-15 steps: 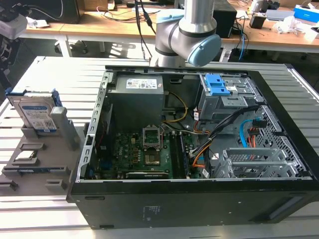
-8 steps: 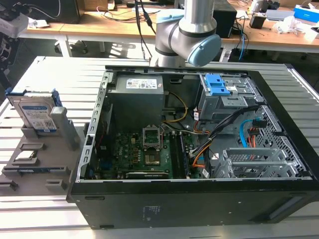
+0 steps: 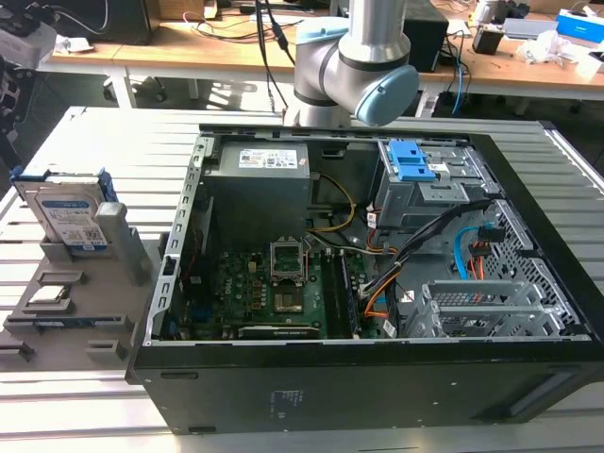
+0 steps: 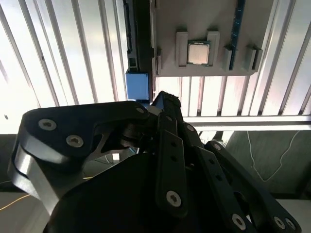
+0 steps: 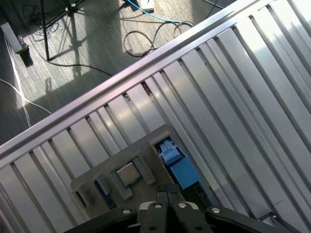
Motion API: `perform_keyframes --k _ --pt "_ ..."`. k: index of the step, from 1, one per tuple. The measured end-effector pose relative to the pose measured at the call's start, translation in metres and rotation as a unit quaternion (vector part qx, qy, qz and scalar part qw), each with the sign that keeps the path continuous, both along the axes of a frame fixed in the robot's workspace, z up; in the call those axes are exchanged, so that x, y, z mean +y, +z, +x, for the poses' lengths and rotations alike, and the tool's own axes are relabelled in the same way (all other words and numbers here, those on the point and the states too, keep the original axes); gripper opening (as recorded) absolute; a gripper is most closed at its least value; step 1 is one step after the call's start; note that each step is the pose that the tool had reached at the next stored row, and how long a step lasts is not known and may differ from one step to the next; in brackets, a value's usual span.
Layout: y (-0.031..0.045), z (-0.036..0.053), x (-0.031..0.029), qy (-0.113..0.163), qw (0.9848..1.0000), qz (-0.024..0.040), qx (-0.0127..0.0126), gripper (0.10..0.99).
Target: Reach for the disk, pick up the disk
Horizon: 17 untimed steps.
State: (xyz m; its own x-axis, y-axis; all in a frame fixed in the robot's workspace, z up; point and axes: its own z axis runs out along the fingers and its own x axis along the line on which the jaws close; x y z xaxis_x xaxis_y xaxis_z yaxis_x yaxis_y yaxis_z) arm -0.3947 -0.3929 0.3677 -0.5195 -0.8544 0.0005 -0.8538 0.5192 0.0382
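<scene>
The disk stands on edge in a grey holder at the exterior view's left, its silver face and white-and-blue label framed by a blue bracket. In the first wrist view I look down on the disk's blue bracket end, with my gripper just short of it and above it, its black pads pressed together and holding nothing. The second wrist view shows the same blue bracket end just beyond my gripper. A small square processor chip lies in a slot of the holder beside the disk.
An open black computer case takes up the middle and right of the ribbed metal table. My arm rises behind the case. Floor with cables lies past the table edge. Cluttered desks stand at the back.
</scene>
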Motion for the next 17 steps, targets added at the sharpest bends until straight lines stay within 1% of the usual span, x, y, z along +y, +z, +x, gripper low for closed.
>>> perform_keyframes --k 6,17 --pt "0.0 0.0 0.0 0.019 0.9998 0.0 0.0 0.106" --pt "0.0 0.0 0.0 0.048 0.9989 0.0 0.0 0.106"
